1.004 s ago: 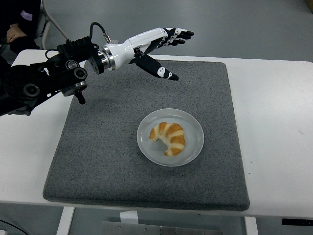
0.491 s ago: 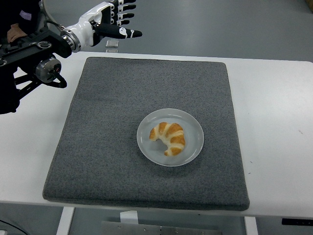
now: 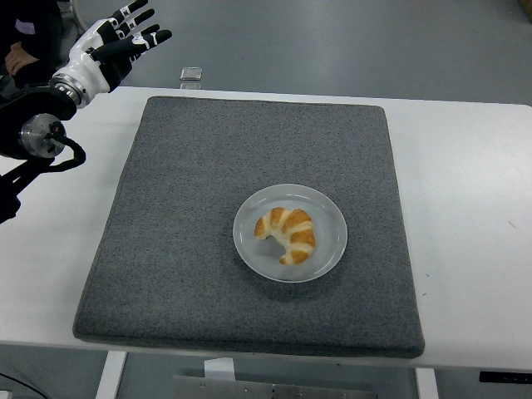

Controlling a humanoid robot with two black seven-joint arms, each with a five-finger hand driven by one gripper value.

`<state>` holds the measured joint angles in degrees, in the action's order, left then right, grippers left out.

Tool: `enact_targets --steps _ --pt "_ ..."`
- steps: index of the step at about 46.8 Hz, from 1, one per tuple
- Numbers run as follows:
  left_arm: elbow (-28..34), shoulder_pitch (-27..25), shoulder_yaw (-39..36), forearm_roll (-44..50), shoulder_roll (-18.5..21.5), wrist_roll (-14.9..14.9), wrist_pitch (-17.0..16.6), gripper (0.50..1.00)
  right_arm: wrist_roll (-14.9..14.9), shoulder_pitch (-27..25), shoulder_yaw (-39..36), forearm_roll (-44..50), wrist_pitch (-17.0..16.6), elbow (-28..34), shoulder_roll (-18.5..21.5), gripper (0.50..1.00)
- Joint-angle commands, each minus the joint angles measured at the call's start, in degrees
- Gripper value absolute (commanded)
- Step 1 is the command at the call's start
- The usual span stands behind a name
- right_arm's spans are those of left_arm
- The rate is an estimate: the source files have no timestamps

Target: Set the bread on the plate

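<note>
Golden-brown and striped, the croissant [image 3: 287,233] lies inside the white plate [image 3: 328,249], which sits near the middle of the grey felt mat [image 3: 183,216] on the white table [image 3: 465,166]. From the head view, what has changed over the last second is my own left hand [image 3: 112,41]: it was stretched over the far part of the mat, and it has since pulled back and up to the far left corner, well apart from the plate. I read that as the placing being finished, since the bread rests on the plate with nothing touching it, and my arm is clearing away. My fingers [image 3: 137,23] are spread wide and straight, holding nothing and touching nothing. A small object [image 3: 191,75] sits past the table's far edge, too small to identify. My right hand does not show.
</note>
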<state>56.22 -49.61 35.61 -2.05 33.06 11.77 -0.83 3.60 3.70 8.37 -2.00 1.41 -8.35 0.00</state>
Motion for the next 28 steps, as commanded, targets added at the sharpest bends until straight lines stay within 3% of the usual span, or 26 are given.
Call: enact_targets --steps 1,28 --pt "-0.8 1.7 2.1 1.1 -0.3 0.1 0.2 0.996 0.0 0.0 0.0 0.1 0.0 0.0 0.0 0.932" --pt "-8.6 2.9 5.3 9.2 -5.5 0.5 0.8 0.996 0.0 0.0 0.0 0.0 0.0 0.0 0.0 0.930"
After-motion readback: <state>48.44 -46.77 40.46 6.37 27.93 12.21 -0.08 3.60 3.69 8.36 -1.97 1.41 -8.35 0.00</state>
